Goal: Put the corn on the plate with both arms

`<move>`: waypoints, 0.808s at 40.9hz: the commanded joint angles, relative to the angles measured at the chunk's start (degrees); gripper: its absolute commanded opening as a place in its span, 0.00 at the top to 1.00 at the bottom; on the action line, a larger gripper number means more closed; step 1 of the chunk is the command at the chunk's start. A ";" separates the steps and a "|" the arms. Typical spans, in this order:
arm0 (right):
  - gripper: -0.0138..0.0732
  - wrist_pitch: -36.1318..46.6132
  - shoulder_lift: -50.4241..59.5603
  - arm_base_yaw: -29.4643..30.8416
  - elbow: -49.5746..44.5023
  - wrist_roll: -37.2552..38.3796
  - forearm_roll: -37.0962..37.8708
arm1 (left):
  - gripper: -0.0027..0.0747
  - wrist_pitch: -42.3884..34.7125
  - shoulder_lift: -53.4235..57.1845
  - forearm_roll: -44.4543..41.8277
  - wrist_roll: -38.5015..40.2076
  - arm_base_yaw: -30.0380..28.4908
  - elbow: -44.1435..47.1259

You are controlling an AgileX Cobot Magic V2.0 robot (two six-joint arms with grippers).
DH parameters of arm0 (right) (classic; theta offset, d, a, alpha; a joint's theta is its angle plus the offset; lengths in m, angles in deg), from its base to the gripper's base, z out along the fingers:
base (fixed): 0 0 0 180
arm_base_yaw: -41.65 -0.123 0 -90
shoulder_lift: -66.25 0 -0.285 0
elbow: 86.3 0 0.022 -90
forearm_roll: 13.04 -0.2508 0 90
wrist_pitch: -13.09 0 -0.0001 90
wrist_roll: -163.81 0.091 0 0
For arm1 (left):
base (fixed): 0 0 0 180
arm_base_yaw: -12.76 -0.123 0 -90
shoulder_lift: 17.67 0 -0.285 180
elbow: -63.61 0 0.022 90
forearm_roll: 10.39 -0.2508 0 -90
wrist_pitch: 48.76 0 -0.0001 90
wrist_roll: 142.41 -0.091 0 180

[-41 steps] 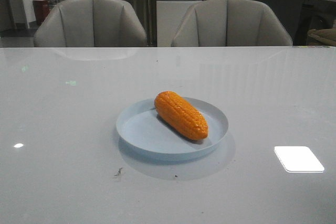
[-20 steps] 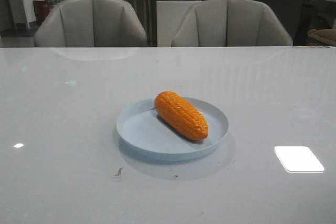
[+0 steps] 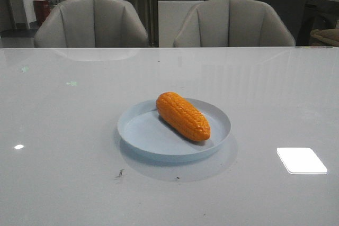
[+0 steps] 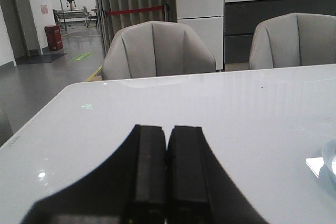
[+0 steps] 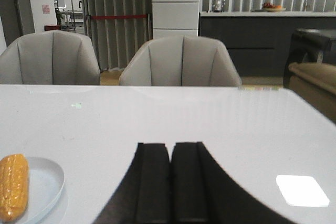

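The orange corn (image 3: pixel 183 116) lies at a slant inside the pale blue plate (image 3: pixel 139 130) in the middle of the white table. The right wrist view also catches the corn (image 5: pixel 13 186) on the plate (image 5: pixel 48 182) off to one side. Only a sliver of the plate's rim (image 4: pixel 331 162) shows in the left wrist view. My left gripper (image 4: pixel 167 129) is shut with nothing between its fingers, well away from the plate. My right gripper (image 5: pixel 171 147) is shut and empty too, apart from the plate. Neither arm appears in the front view.
Two grey chairs (image 3: pixel 91 22) (image 3: pixel 233 22) stand behind the table's far edge. A bright light reflection (image 3: pixel 301 160) lies on the table (image 3: pixel 63 130) to the plate's right. A small dark speck (image 3: pixel 119 173) sits near the front.
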 commanded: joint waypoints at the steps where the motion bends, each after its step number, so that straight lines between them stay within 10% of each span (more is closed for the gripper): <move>1: 0.78 3.13 1.19 -0.09 0.45 2.55 -0.30 | 0.85 -4.93 0.94 0.56 0.31 0.14 2.07; 33: 0.78 -13.73 1.19 -0.09 0.19 2.55 -0.30 | 0.85 -4.93 0.94 0.56 0.31 0.14 2.07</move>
